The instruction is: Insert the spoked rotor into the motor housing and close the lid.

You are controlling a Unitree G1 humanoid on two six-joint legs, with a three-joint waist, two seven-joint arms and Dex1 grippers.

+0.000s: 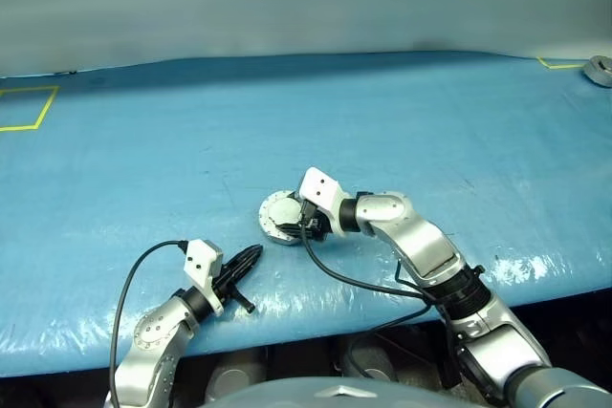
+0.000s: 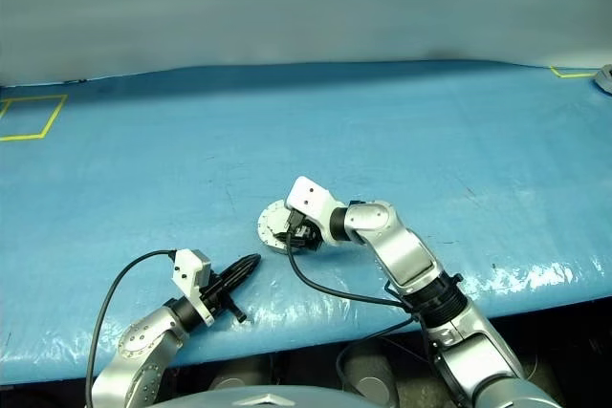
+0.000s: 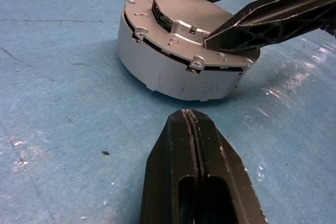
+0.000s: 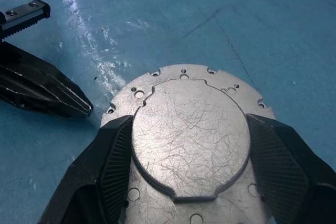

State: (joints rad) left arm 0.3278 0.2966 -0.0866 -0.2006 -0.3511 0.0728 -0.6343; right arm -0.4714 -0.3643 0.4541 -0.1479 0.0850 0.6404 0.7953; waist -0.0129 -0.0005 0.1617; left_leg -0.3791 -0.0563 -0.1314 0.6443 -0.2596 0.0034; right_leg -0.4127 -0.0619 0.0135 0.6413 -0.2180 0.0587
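Observation:
The motor housing (image 3: pixel 173 80), a round silver-grey can, sits on the blue table a short way in from its front edge. The lid (image 4: pixel 178 74) lies flat on top of it, plain scratched outer face up. The spoked rotor is hidden. My right gripper (image 4: pixel 189 121) reaches in from the right and its two fingers press against either side of the lid's raised centre plate. My left gripper (image 1: pixel 251 253) is shut and empty, resting low near the front edge, its tip (image 3: pixel 187 116) pointing at the housing's wall from a short distance away.
The blue cover (image 1: pixel 402 131) spreads wide on all sides of the housing. A yellow tape square (image 1: pixel 29 107) marks the far left, and a yellow tape corner (image 1: pixel 559 64) with a small grey object (image 1: pixel 600 69) marks the far right.

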